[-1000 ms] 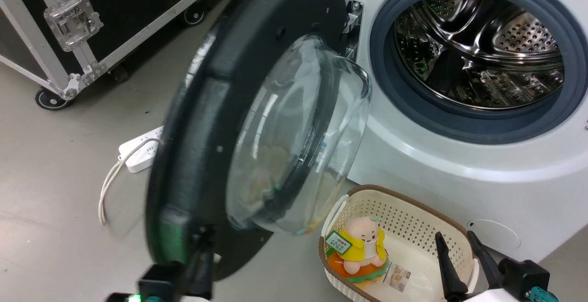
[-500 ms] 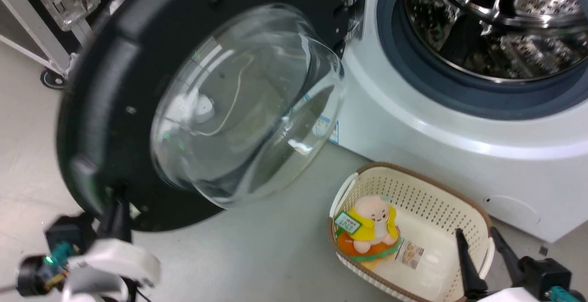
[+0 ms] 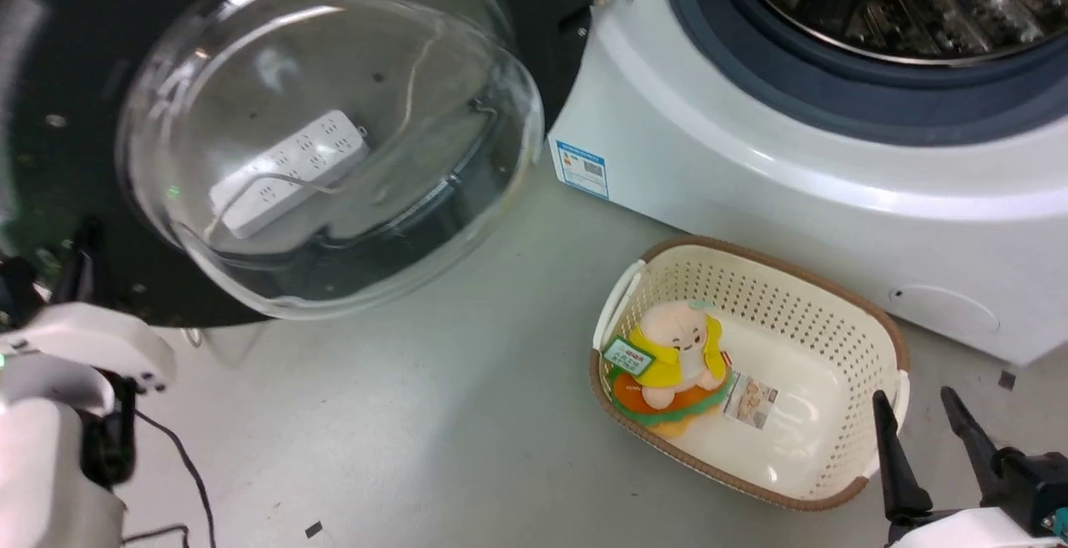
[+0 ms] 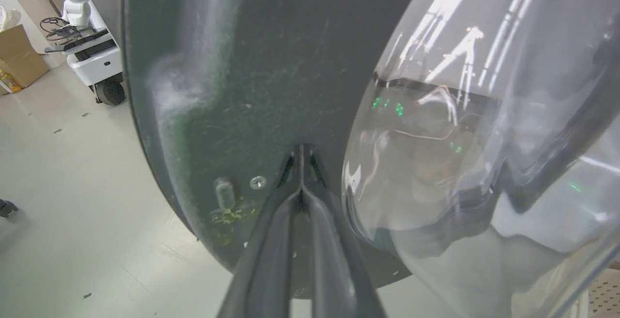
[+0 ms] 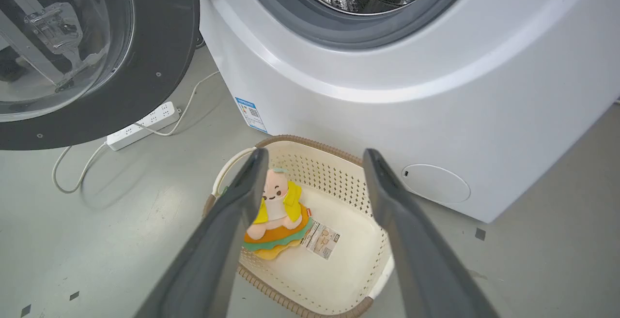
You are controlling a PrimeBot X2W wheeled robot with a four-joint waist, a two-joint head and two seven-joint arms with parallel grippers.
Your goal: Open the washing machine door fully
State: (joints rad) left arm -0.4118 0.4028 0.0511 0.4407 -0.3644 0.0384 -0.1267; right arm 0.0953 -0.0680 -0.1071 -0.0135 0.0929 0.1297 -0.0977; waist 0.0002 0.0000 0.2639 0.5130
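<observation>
the washing machine door hangs swung wide, left of the washing machine; i see my left gripper pinched together, tips against its black inner face; right gripper spread, empty

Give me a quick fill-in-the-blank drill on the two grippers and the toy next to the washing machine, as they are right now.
1. The left gripper is ____, with its tips at the inner face of the washing machine door.
2. The right gripper is ____ and holds nothing.
3. The plush toy sits ____ the basket.

Missing words: shut; open; inside
</observation>
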